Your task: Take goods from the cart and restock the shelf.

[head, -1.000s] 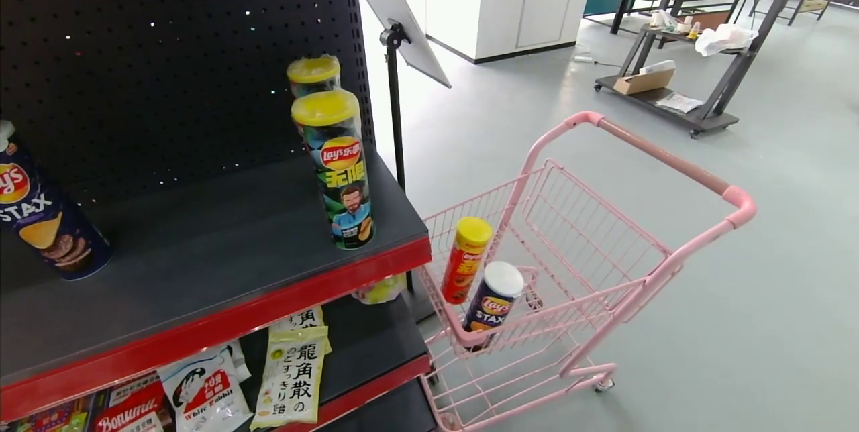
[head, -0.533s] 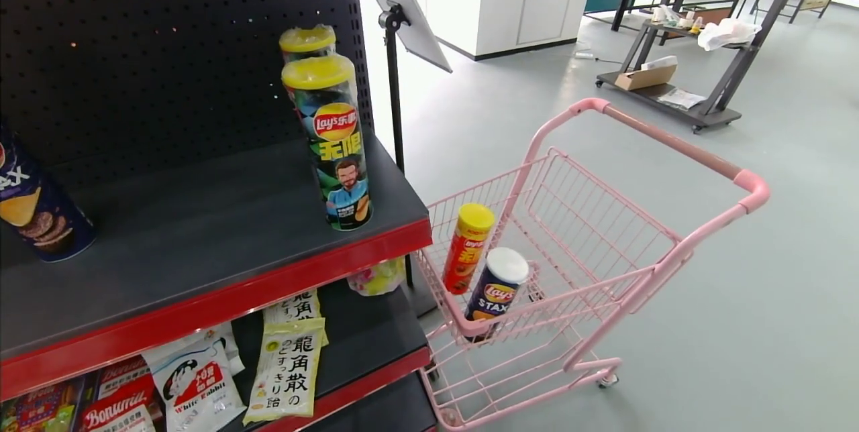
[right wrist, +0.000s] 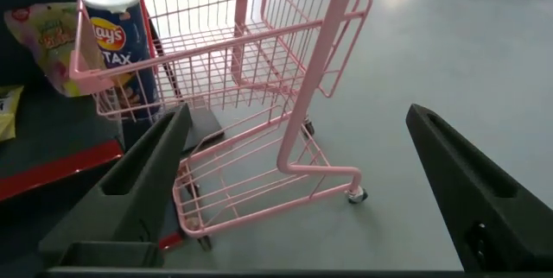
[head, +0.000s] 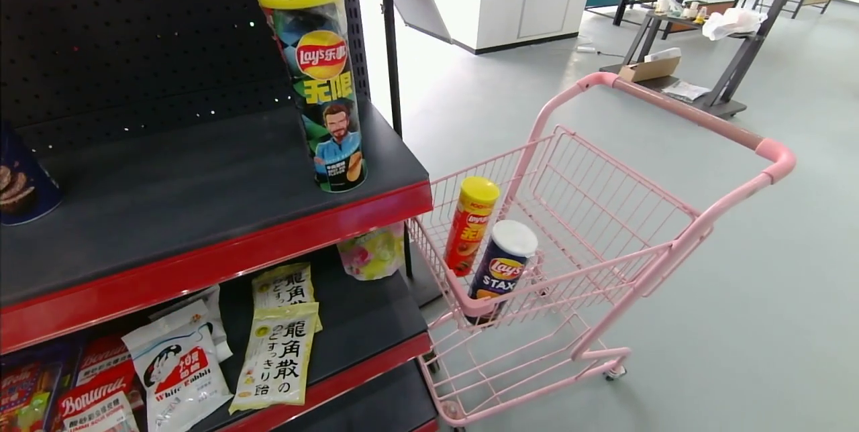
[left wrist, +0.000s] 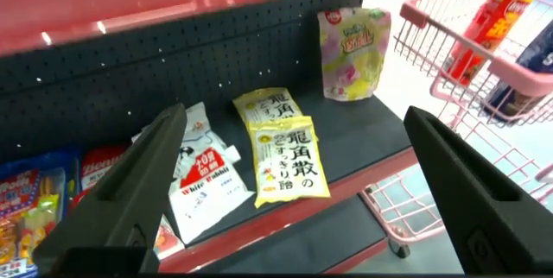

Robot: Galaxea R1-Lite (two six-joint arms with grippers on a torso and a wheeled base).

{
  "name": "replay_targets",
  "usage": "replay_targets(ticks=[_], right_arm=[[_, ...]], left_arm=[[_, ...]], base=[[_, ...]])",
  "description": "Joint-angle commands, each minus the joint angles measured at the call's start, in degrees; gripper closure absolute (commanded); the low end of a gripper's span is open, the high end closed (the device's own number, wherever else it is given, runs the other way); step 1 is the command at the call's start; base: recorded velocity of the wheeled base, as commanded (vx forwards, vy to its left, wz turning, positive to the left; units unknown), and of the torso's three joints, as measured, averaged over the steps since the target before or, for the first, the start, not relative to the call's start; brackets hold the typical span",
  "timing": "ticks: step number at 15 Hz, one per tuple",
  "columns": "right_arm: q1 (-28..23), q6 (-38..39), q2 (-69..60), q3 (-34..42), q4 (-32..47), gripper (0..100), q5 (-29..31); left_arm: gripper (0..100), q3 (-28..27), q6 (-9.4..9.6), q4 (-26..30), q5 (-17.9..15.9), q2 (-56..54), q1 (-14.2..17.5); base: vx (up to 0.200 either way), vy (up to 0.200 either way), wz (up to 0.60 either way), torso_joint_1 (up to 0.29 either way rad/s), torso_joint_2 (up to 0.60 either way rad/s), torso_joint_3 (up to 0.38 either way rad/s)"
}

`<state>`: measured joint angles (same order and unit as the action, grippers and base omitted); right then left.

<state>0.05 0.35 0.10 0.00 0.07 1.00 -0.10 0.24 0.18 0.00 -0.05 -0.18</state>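
The pink cart [head: 678, 244] stands right of the shelf [head: 221, 244] and holds two chip cans. One is red with a yellow lid [head: 471, 224]; the other is dark blue with a white lid [head: 503, 264], also seen in the right wrist view [right wrist: 117, 45]. On the top shelf board stands a tall can with a yellow lid [head: 322, 83], a second one right behind it. My left gripper [left wrist: 294, 192] is open in front of the lower shelf. My right gripper [right wrist: 298, 192] is open, low beside the cart [right wrist: 302, 88].
A dark blue can [head: 20, 184] stands at the shelf's far left. Snack bags [head: 278, 351] lie on the lower board [left wrist: 363, 153], with a pale green pouch [left wrist: 352, 53] by the backboard. A sign stand [head: 392, 49] rises between shelf and cart. Open grey floor lies to the right.
The whole head picture has shifted, so the camera has moved, now nearer and looking lower. The cans and the cart keep their places relative to one another.
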Motion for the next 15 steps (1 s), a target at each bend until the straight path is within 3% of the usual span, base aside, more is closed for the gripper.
replay_targets(ticks=[1, 7, 8, 9, 10, 11, 13, 15], right_arm=[[0.0, 0.0, 0.0, 0.0, 0.0, 0, 0.0], [0.7, -1.2, 2.2, -0.1, 0.1, 0, -0.6], [1.7, -0.3, 5.5, -7.6, 0.1, 0, -2.2], [2.9, 4.3, 19.3, -18.0, 0.4, 0, -3.3], [3.2, 8.3, 26.2, -23.6, -0.4, 0, -4.0], [5.2, 7.6, 35.2, -29.1, -1.4, 0, -7.3], [8.3, 3.2, 47.3, -29.0, -8.0, 0, -11.0], [8.2, 3.1, 60.7, -26.1, -20.2, 0, -16.8]], left_arm=[[0, 0.0, 0.02, 0.0, 0.0, 0.0, 0.1], [0, 0.0, 0.02, 0.0, 0.0, 0.0, 0.0], [0, 0.0, 0.02, 0.0, 0.0, 0.0, 0.0], [0, 0.0, 0.02, 0.0, 0.0, 0.0, 0.0], [0, 0.0, 0.02, 0.0, 0.0, 0.0, 0.0], [0, 0.0, 0.11, 0.0, 0.0, 0.0, 0.0], [0, 0.0, 0.02, 0.0, 0.0, 0.0, 0.1], [0, 0.0, 0.02, 0.0, 0.0, 0.0, 0.0]], base=[[0.0, 0.0, 0.0, -0.188, 0.54, 0.354], [0.0, 0.0, 0.0, -0.119, 0.36, 0.236], [0.0, 0.0, 0.0, -0.022, 0.07, 0.041], [0.0, 0.0, 0.0, 0.0, 0.0, 0.0], [0.0, 0.0, 0.0, 0.0, 0.0, 0.0], [0.0, 0.0, 0.0, 0.0, 0.0, 0.0], [0.0, 0.0, 0.0, 0.0, 0.0, 0.0], [0.0, 0.0, 0.0, 0.0, 0.0, 0.0]])
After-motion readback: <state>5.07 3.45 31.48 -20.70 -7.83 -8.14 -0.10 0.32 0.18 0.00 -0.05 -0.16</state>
